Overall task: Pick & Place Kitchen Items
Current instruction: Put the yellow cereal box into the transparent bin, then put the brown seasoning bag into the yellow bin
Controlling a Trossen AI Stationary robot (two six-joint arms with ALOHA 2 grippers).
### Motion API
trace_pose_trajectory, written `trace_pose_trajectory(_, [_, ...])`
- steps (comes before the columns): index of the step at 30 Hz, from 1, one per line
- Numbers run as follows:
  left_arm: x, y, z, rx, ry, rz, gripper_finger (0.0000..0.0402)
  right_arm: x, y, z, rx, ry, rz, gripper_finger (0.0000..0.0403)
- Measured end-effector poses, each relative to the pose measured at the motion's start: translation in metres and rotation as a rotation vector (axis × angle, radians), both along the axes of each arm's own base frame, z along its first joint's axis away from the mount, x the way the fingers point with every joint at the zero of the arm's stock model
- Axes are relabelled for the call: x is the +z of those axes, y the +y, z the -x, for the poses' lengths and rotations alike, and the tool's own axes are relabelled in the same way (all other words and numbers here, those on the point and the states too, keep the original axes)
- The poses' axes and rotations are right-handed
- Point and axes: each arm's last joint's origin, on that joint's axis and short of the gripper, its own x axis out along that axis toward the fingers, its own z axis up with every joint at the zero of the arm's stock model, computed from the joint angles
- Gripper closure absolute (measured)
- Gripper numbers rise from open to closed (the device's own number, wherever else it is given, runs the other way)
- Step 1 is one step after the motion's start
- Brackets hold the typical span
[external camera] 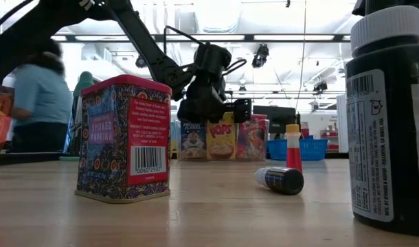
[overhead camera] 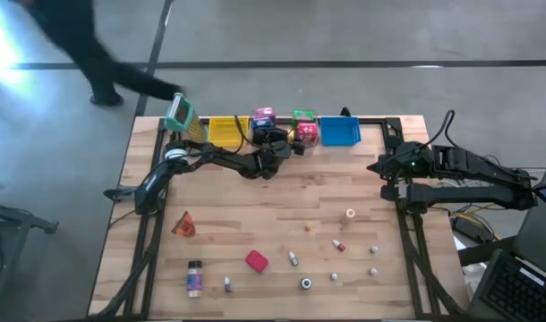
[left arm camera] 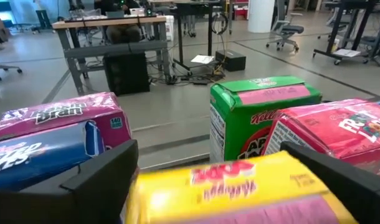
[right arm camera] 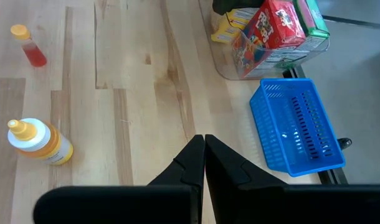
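Wooden planks make up the table (overhead camera: 282, 224), the biggest thing I see from above. My left arm reaches across its far edge, and my left gripper (overhead camera: 275, 143) sits at the row of bins there, fingers spread wide on either side of a yellow cereal box (left arm camera: 240, 190); the fingers (left arm camera: 96, 180) flank the box, and I cannot tell whether they touch it. Around that box stand more mini cereal boxes: a green one (left arm camera: 252, 115), a red one (left arm camera: 339, 134), a pink one (left arm camera: 59, 112) and a blue one (left arm camera: 40, 155), all packed close inside the clear bin (right arm camera: 224, 65). A yellow bin (overhead camera: 225, 131) lies just beside it on one side, a blue basket (overhead camera: 339, 131) on the other. My right gripper (overhead camera: 383, 167) rests near the table's right edge, fingers clenched together on nothing. Scattered over the near half of the table, well apart from each other, are smaller groceries: a red paprika tin (overhead camera: 256, 261), an orange wedge (overhead camera: 183, 224), a purple-labelled jar (overhead camera: 194, 279), a yellow-capped squeeze bottle (right arm camera: 40, 143), a small red bottle (right arm camera: 29, 46), and several tiny bottles (overhead camera: 294, 258). A person (overhead camera: 85, 54) stands beyond the far left corner.
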Motion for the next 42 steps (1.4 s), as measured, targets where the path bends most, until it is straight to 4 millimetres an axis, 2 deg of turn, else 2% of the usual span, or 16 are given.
trace_pose_trajectory(25, [0.014,-0.009,-0.004,-0.028,-0.006,-0.065,0.0002,0.000,0.000,0.000,0.000,-0.001,0.000,0.0394])
trace_pose_trajectory(36, [0.036,-0.012,-0.002,-0.034,0.023,-0.137,0.0002,0.000,0.000,0.000,0.000,-0.001,0.000,0.0394])
trace_pose_trajectory(42, [0.064,-0.023,0.002,-0.056,0.054,-0.196,0.0003,0.000,0.000,0.000,0.000,0.000,0.000,0.0394])
